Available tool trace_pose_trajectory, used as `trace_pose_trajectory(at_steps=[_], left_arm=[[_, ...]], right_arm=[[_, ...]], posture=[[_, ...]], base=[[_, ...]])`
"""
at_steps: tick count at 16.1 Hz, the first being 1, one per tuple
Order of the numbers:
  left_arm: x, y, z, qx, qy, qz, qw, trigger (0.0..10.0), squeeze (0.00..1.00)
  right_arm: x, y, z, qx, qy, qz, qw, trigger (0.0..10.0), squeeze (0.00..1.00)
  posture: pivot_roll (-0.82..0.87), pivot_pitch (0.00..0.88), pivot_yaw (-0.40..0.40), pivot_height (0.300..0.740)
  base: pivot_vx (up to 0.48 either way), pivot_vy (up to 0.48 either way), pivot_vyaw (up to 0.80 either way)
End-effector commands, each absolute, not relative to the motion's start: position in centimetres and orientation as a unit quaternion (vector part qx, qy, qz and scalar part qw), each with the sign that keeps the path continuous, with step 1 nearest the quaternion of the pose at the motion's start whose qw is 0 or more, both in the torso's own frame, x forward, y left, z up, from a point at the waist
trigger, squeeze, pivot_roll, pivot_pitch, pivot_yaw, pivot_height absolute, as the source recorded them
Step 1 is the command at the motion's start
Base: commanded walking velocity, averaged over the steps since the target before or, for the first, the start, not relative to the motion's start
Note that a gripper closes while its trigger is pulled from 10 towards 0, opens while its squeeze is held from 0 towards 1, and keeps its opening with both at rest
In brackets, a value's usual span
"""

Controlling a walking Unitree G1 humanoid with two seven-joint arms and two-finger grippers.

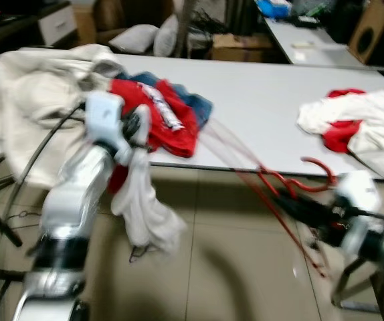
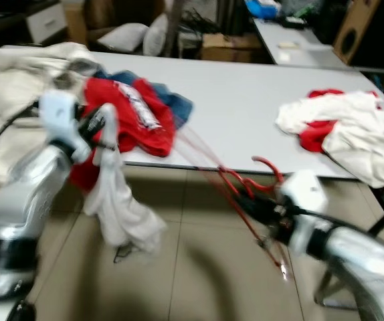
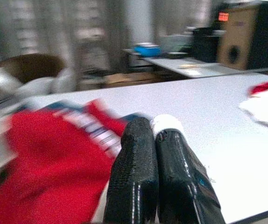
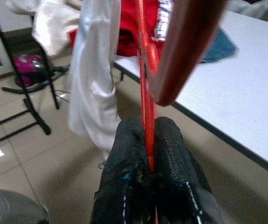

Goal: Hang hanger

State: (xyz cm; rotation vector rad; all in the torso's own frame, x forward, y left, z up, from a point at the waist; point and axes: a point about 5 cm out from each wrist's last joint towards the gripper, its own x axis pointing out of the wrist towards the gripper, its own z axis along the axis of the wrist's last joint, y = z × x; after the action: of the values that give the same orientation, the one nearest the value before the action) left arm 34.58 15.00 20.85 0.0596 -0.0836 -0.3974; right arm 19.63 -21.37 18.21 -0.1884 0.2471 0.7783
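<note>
Right tool (image 4: 150, 140) pinched on red hanger (image 1: 279, 184), held off tabletop (image 1: 265, 100) edge. We see hanger's long axis running up-left toward left tool (image 3: 155, 135), clamped on white garment (image 1: 145, 207). Right arm nearer.

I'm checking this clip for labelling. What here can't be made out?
- Red hanger: motion blur smears its frame in the eye views; its shape is unclear.
- Right gripper: whatever the hanger should go on.
- Left gripper: the black fingers hide how the white garment is held.
- Clothes pile: blurred print, unreadable.
</note>
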Motion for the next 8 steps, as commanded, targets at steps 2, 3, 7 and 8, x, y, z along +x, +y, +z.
trace_pose_trajectory(at_steps=[2,3,7,8], left_arm=[[37.3,15.9,25.2,0.058,-0.093,-0.196,0.975,10.0,0.00],[37.8,16.0,25.9,0.062,-0.100,-0.196,0.974,10.0,0.00],[38.9,15.2,33.2,0.052,-0.183,-0.243,0.951,10.0,0.00],[38.7,14.7,34.3,0.055,-0.199,-0.264,0.942,10.0,0.00]], right_arm=[[18.6,-21.6,20.9,-0.107,0.114,0.466,0.871,10.0,0.00],[18.5,-21.7,21.3,-0.110,0.117,0.478,0.863,10.0,0.00],[19.5,-20.3,20.5,-0.152,0.164,0.547,0.807,10.0,0.00],[20.3,-20.0,20.1,-0.166,0.172,0.546,0.803,10.0,0.00]], posture=[[-0.04,0.000,-0.003,0.740],[-0.04,0.000,-0.003,0.740],[-0.04,0.000,-0.008,0.740],[-0.03,0.000,-0.014,0.740]], base=[[0.369,0.000,0.00],[0.368,0.000,0.00],[0.368,0.000,0.00],[0.364,0.000,0.00]])
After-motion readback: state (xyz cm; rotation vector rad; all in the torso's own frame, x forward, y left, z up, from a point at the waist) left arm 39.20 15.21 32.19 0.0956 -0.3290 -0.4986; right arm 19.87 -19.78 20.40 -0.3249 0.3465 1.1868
